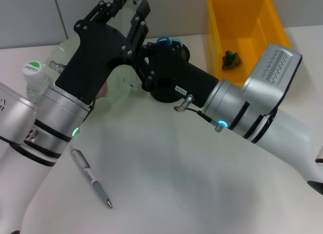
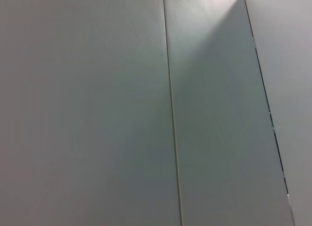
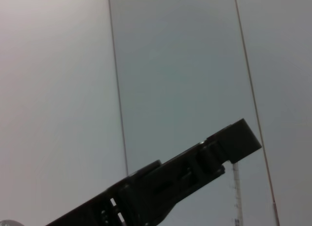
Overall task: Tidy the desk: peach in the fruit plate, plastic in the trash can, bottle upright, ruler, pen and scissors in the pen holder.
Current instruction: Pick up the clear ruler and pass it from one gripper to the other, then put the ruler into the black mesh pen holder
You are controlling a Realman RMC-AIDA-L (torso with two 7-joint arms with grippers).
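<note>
white tabletop (image 1: 166,183) carries most of the clutter, and both black grippers are raised over its far side. the left gripper (image 1: 126,9) points up toward the wall, its fingers (image 1: 142,12) spread apart around a clear ruler (image 1: 132,1) that shows faintly between them; i cannot tell whether they press on it. this arm blocks much of the pale green fruit plate (image 1: 63,55) behind it, and a bit of pink peach (image 1: 102,90) peeks out beside the wrist. the right gripper (image 1: 146,67) reaches across toward the left one, and its body covers the black pen holder (image 1: 169,95); its fingers are hidden, so i cannot tell their state. blue scissors handles (image 1: 164,41) stick up just behind it. a clear bottle (image 1: 34,80) with a green cap stands upright at the table's left edge, beside the plate. a pen (image 1: 91,178) lies flat on the table near the left arm. the yellow trash can (image 1: 252,27) sits at the far right with a green scrap of plastic (image 1: 231,59) inside. the left wrist view shows only grey wall panels (image 2: 97,114); the right wrist view shows the wall and a black finger of the other arm.
</note>
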